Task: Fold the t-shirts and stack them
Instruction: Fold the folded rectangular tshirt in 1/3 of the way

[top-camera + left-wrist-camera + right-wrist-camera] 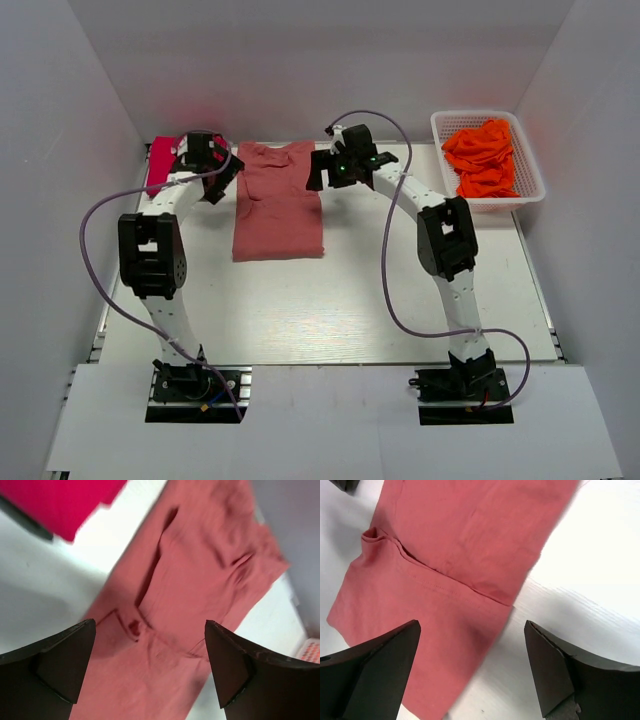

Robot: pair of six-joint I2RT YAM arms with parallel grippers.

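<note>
A dusty salmon-pink t-shirt lies flat on the table, folded into a long strip, collar toward the back. My left gripper is open above its left upper edge; the shirt fills that wrist view. My right gripper is open above the shirt's right upper edge. A crimson-pink t-shirt lies at the back left, also in the left wrist view. Orange t-shirts sit piled in a basket.
A white mesh basket stands at the back right. White walls close in the back and both sides. The white table stretches in front of the salmon shirt. Purple cables loop off both arms.
</note>
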